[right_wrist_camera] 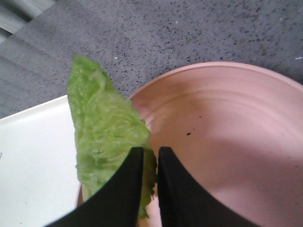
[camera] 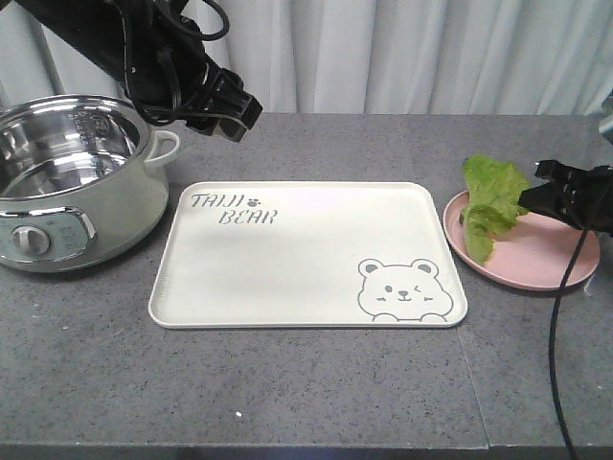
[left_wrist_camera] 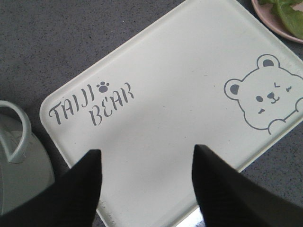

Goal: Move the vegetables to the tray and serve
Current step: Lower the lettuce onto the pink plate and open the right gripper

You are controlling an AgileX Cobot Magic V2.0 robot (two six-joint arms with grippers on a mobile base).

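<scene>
Lettuce leaf (camera: 490, 196) first: pinched by one edge in the right gripper (right_wrist_camera: 150, 156), jaws nearly together w/ only leaf between, held up over the left rim of the pink plate (camera: 551, 259). Can't tell if the lower tip touches the plate tbh. Long axis roughly up-down in the front view and pointing away from the fingertips in the wrist view, so hanging more than lying flat. Just beside the plate, on the robot's left of the leaf: the tray (camera: 306, 240), nothing on it but the print. Prob mid-transfer then, needing a sideways carry rightward over the plate, then a release. Over by the pot (camera: 77, 192), above the tray's lettered corner: left gripper (left_wrist_camera: 147, 151), spread wide, holding nothing, well apart from the leaf, so def the right arm's job imo. Worth watching for the floppy end snagging the tray rim.
</scene>
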